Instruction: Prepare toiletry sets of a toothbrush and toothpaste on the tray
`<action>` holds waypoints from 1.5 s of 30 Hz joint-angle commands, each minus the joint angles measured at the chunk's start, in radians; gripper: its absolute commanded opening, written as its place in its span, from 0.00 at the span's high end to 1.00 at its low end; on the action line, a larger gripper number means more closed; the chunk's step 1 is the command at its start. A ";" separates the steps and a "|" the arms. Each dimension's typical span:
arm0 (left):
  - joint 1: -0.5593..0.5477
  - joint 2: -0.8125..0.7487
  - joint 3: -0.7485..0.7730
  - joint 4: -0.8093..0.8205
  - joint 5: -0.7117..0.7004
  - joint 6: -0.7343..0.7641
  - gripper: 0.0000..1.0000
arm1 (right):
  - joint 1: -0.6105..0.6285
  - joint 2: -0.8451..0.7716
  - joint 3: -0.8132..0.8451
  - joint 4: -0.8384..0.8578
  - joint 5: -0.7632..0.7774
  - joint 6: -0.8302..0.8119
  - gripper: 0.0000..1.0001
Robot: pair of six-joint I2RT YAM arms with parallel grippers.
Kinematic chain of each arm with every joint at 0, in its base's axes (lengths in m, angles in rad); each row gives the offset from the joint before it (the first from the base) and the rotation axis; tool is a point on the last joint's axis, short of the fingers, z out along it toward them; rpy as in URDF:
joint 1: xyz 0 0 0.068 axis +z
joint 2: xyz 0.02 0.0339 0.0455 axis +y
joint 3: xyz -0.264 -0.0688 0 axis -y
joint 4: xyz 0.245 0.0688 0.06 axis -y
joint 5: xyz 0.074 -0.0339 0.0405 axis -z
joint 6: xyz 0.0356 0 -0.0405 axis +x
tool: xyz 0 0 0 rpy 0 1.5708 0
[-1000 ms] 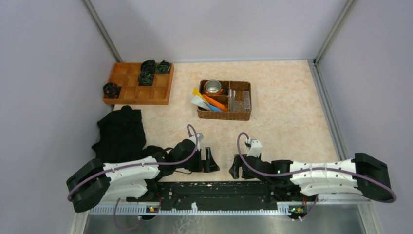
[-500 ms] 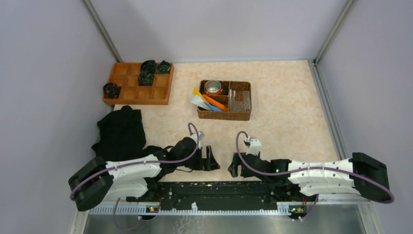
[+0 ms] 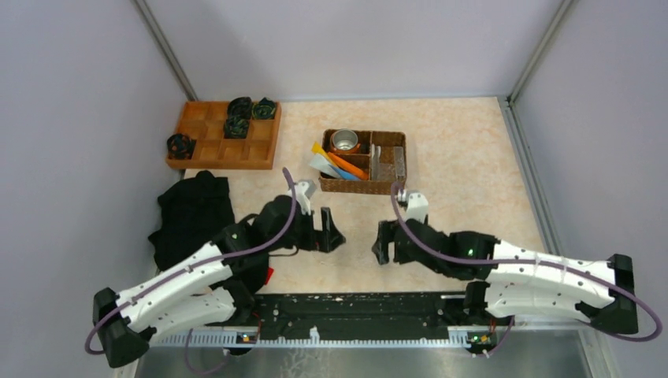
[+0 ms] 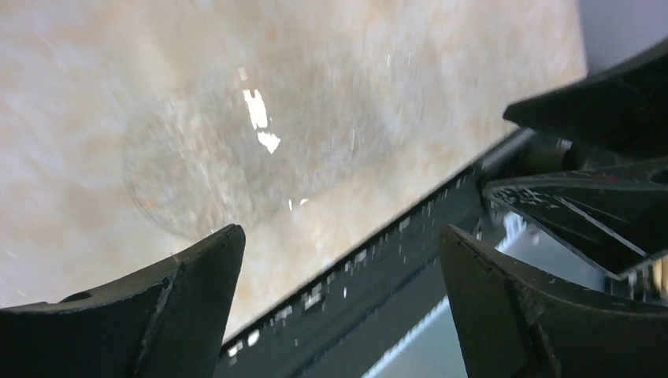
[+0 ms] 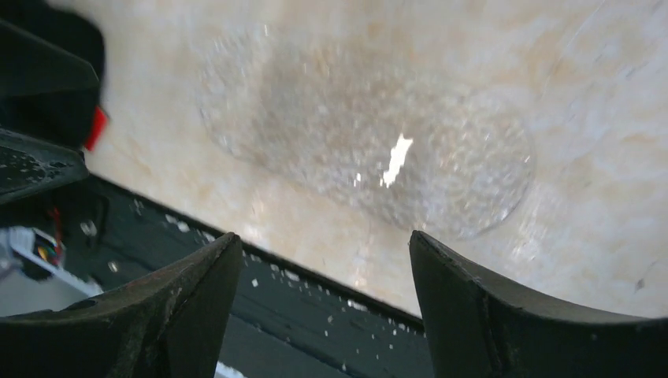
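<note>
Table [image 3: 465,197] bears basket [image 3: 364,187], wooden tray [image 3: 220,164], cloth [image 3: 193,213], perhaps clear tray [image 5: 362,150].

clear tray [image 5: 362,150] blurred, outline hard to trace

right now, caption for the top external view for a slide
Both open, left gripper and right gripper hover near the wicker basket holding coloured tubes.

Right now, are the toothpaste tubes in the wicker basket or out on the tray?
In the wicker basket. The top view shows the toothpaste tubes lying in its near-left compartment, their ends poking past the left rim.
</note>
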 commanded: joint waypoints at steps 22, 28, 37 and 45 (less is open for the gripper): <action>0.419 0.255 0.210 -0.038 0.161 0.284 0.01 | -0.650 0.639 0.611 0.112 -0.030 -0.664 0.47; 0.419 0.171 0.152 -0.038 0.148 0.273 0.01 | -0.729 0.660 0.578 0.169 -0.039 -0.673 0.46; 0.420 0.136 0.128 -0.070 0.160 0.264 0.01 | -0.854 0.724 0.578 0.292 -0.262 -0.716 0.46; 0.420 0.109 0.142 -0.098 0.112 0.267 0.01 | -0.862 0.795 0.584 0.349 -0.360 -0.720 0.45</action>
